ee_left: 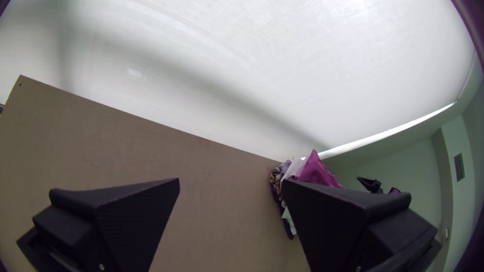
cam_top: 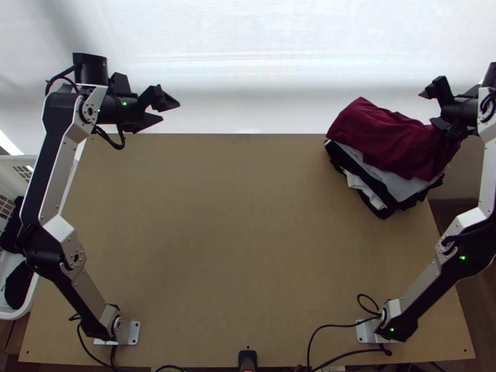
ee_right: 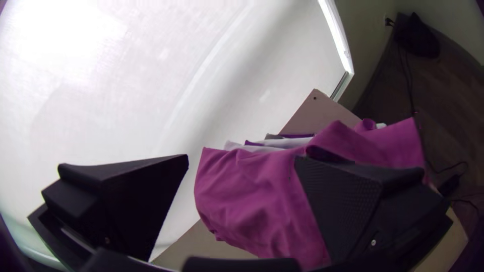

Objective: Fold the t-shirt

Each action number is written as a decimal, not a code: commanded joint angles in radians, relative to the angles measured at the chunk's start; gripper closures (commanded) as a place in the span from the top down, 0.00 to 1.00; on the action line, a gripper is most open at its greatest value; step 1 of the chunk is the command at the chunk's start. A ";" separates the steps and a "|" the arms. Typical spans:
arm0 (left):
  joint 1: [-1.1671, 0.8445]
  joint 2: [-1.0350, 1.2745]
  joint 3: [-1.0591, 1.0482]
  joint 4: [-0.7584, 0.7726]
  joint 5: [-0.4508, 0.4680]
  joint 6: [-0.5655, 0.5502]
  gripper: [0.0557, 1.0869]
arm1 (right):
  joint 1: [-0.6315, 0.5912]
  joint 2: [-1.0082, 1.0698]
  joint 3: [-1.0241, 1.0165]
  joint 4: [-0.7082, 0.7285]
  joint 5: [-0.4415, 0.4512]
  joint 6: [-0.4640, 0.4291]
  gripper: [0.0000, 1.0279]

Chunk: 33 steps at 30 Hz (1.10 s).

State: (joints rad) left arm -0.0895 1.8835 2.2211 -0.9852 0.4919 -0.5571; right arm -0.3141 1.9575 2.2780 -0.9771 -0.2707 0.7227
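A dark red garment point(cam_top: 387, 136) lies folded on a stack of clothes point(cam_top: 372, 177) at the table's far right corner; whether it is a t-shirt I cannot tell. In the right wrist view the garment point(ee_right: 252, 196) looks magenta, with loose creases. My right gripper point(cam_top: 426, 108) stands open by the stack's right end, nothing between its fingers; its wrist view shows the gripper point(ee_right: 242, 157) spread wide, one finger overlapping the cloth. Over the far left edge, my left gripper point(cam_top: 170, 111) is open and holds nothing. In its wrist view, the left gripper point(ee_left: 231, 180) partly covers the distant stack point(ee_left: 289, 196).
Bare brown tabletop point(cam_top: 242, 235) spans the middle between the arms. A white basket point(cam_top: 25, 304) with dark cloth stands beyond the left edge. Black cables point(cam_top: 338, 325) run along the near edge. A white sheet point(cam_top: 248, 62) rises behind the far edge.
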 commanded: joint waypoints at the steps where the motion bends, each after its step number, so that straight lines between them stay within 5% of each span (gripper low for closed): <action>1: 0.005 -0.029 0.038 0.005 -0.003 0.000 0.96 | -0.020 -0.042 0.000 -0.002 0.041 -0.039 0.96; 7: 0.008 -0.030 0.046 0.005 -0.003 0.000 0.96 | -0.065 -0.060 -0.031 -0.043 0.128 -0.092 0.96; 14: 0.008 -0.034 0.046 0.006 -0.001 -0.001 0.96 | -0.106 -0.083 -0.068 -0.098 0.412 -0.209 0.96; 18: 0.010 -0.037 0.046 0.005 -0.001 -0.003 0.96 | -0.109 -0.114 -0.035 -0.075 0.485 -0.263 0.96; 27: 0.013 -0.041 0.046 0.005 -0.003 -0.003 0.96 | 0.050 -0.215 -0.078 0.215 0.484 -0.414 0.96; 33: 0.017 -0.041 0.046 0.005 -0.003 -0.003 0.96 | 0.158 -0.232 -0.310 0.517 0.485 -0.575 0.96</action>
State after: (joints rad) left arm -0.0818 1.8835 2.2387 -0.9848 0.4919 -0.5571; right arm -0.1879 1.7138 2.1036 -0.5545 0.2104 0.2417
